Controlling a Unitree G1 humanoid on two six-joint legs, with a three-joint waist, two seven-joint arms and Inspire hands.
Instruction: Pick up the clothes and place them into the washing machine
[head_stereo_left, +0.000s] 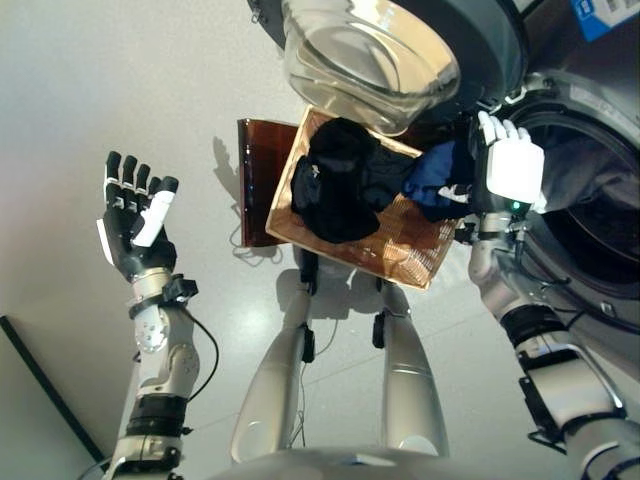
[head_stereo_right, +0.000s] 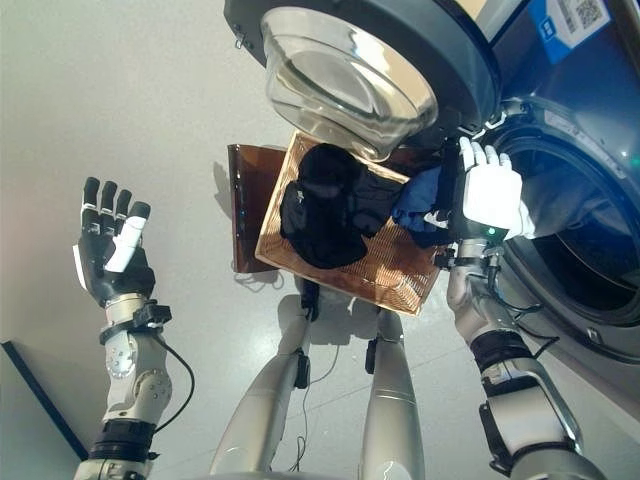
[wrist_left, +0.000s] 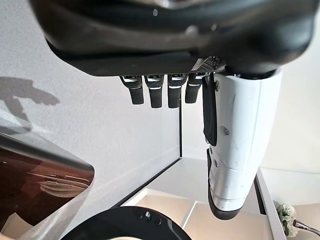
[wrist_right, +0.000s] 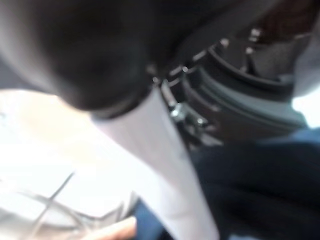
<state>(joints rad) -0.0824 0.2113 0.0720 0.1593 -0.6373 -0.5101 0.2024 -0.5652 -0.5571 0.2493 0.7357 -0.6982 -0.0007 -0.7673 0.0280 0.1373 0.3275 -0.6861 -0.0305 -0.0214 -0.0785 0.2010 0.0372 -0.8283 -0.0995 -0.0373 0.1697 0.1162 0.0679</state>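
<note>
Clothes first: a black heap (head_stereo_left: 340, 180) sits in the wicker basket (head_stereo_left: 400, 250), toward its left end, and a navy piece (head_stereo_left: 435, 178) hangs at the basket's right edge, right by the washer mouth. Far left, the left hand (head_stereo_left: 135, 215) is up over bare floor, fingers straight and spread, holding nothing, well apart from the basket. Moving across, the open washer door (head_stereo_left: 370, 55) with its glass bowl overhangs the basket's far edge. Then the right hand (head_stereo_left: 505, 170), back turned to us, pressed against the navy piece; from this side I cannot tell whether its fingers grip it. Its wrist view shows much of the hand itself, with dark blue cloth at the lower right. On the right, the drum (head_stereo_left: 600, 230) gapes open. My read: the navy piece is about to be transferred. To do it well, take a full bunch of cloth, lift it clear of the basket rim, carry it past the seal deep into the drum, and watch for trailing sleeves.
</note>
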